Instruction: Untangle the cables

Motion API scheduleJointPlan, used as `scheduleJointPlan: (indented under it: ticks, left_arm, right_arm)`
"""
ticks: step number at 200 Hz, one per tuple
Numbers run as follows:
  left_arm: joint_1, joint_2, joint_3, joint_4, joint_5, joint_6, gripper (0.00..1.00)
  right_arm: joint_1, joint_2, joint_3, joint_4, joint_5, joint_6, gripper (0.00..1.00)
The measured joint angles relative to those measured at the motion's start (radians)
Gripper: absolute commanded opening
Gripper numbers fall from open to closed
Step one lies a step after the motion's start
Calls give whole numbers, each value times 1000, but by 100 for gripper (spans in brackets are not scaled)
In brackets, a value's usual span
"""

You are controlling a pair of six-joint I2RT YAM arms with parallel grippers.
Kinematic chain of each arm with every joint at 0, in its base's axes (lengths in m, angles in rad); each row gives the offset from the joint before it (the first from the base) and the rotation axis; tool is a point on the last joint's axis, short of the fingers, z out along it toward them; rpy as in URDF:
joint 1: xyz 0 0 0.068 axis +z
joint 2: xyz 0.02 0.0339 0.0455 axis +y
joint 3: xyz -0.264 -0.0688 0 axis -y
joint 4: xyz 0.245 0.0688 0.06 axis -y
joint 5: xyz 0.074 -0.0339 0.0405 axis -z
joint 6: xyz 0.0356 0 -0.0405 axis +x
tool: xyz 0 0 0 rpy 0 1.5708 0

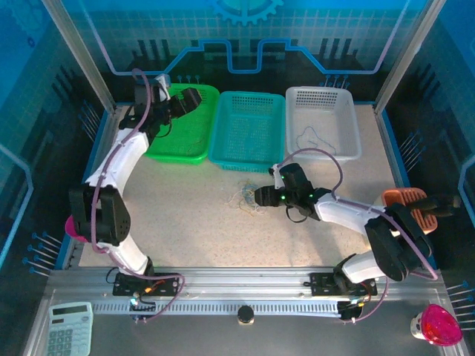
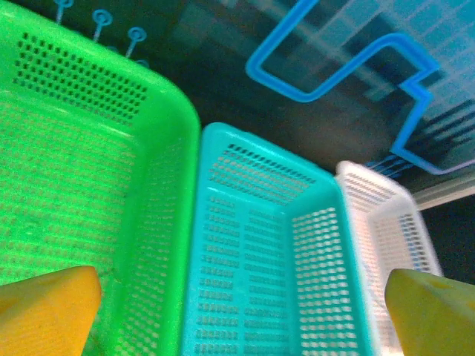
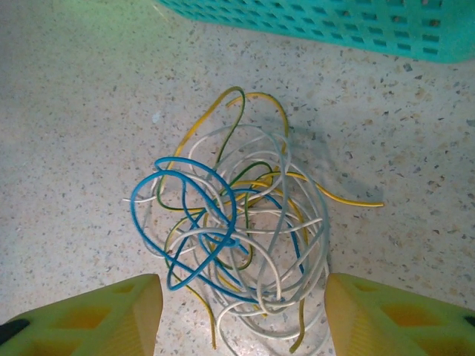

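Observation:
The cables [image 3: 237, 230] lie in a loose tangle of blue, white, yellow and green wires on the speckled table, in front of the teal basket [image 3: 356, 26]. From above the tangle [image 1: 247, 199] is a small knot just left of my right gripper [image 1: 261, 196]. My right gripper [image 3: 241, 319] is open, its yellow fingers [image 3: 96, 319] on either side of the tangle's near end, gripping nothing. A thin cable [image 1: 315, 137] lies in the white basket [image 1: 323, 96]. My left gripper [image 1: 191, 98] hovers open over the green basket [image 1: 178, 152]; nothing is between its fingertips [image 2: 44, 311].
Three baskets stand in a row at the back: green [image 2: 89, 185], teal [image 2: 260, 245], white [image 2: 393, 237]. An orange object [image 1: 412, 204] sits by the right arm. A calculator [image 1: 70, 330] and a pink object [image 1: 436, 325] rest on the near ledge.

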Motion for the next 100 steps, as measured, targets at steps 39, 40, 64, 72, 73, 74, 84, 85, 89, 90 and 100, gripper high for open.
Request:
scheduleJointPlan:
  ticks: [39, 40, 64, 72, 73, 74, 84, 85, 89, 90, 100]
  left_arm:
    - [-44, -242, -224, 73, 59, -108, 99]
    - [-48, -250, -233, 77, 59, -111, 99]
    - [-138, -361, -367, 99, 63, -151, 99]
    - [-171, -391, -411, 103, 62, -161, 99]
    - [-176, -396, -418, 104, 63, -163, 99]
    - [-179, -398, -422, 105, 62, -163, 99]
    - [-211, -435, -480, 105, 56, -178, 99]
    - [-212, -437, -483, 105, 56, -180, 99]
    - [-220, -449, -503, 105, 53, -183, 99]
    - [-224, -453, -511, 105, 50, -185, 99]
    - [-241, -488, -568, 110, 40, -205, 99]
  right_arm:
    - [1, 78, 30, 15, -21, 4, 58]
    - [2, 80, 31, 15, -22, 4, 58]
    - [19, 104, 50, 22, -43, 18, 57]
    - [33, 104, 55, 21, -48, 23, 57]
    - [37, 104, 57, 21, -50, 24, 57]
    - [38, 104, 58, 21, -50, 23, 57]
    - [63, 103, 68, 22, -62, 28, 57]
    - [66, 103, 68, 22, -63, 29, 57]
    - [76, 101, 72, 21, -66, 30, 57]
    - [78, 101, 72, 21, -68, 31, 57]
    - [106, 85, 76, 18, -77, 31, 57]
